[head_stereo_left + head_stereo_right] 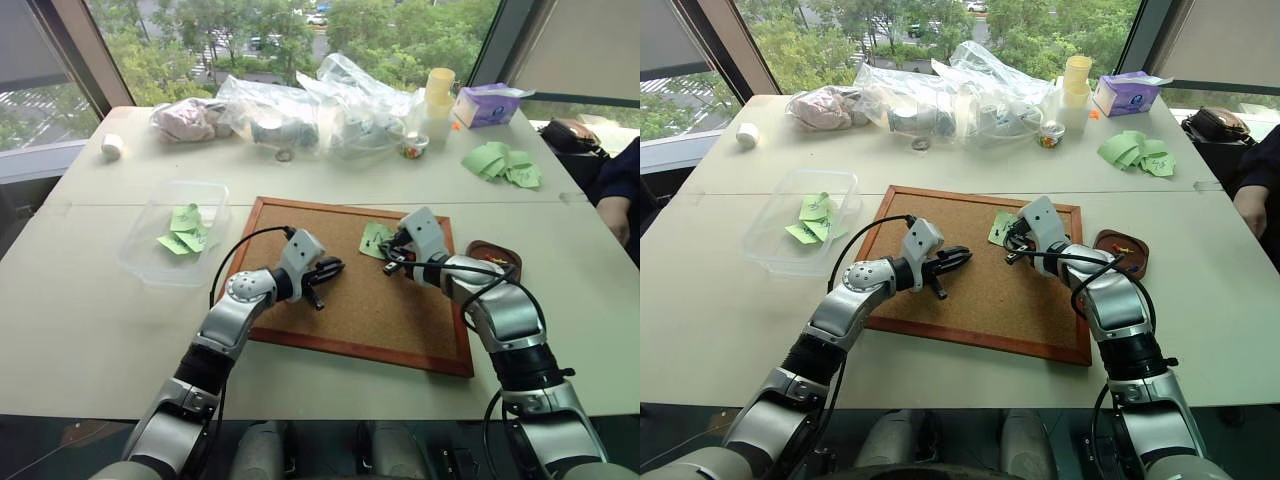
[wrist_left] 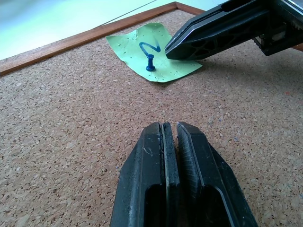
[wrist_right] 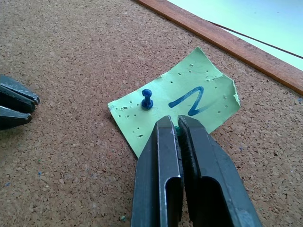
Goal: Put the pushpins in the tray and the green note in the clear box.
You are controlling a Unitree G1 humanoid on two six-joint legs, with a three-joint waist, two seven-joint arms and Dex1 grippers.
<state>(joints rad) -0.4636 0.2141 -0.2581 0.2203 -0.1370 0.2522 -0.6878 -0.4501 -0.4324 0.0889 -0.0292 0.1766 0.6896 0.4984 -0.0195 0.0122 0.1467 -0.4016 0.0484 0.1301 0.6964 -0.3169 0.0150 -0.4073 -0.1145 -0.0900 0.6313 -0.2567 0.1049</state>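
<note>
The right gripper (image 3: 176,124) had its two black ribbed fingers pressed together over the near edge of the green note (image 3: 189,94), with a speck of green just visible between the tips; whether that was a pin head or paper could not be told. It seemed placed there to pull a pin out of the slip. One blue pushpin (image 3: 147,99) stood upright in the note, pinning it to the corkboard (image 1: 350,300) near the board's far edge, just right of centre. The note was thin, creased paper, peppered with tiny pinholes and marked with a blue scrawl; the cork was coarse and speckled inside a smooth reddish wood frame.

The left gripper (image 2: 171,126) was closed on nothing, hovering low over bare cork toward the board's middle, probably waiting its turn.

The tray (image 1: 497,250), dark and round-cornered, sat just off the board's right edge. The clear box (image 1: 150,260), thin transparent plastic holding other green slips, lay well apart past the board's left edge.
</note>
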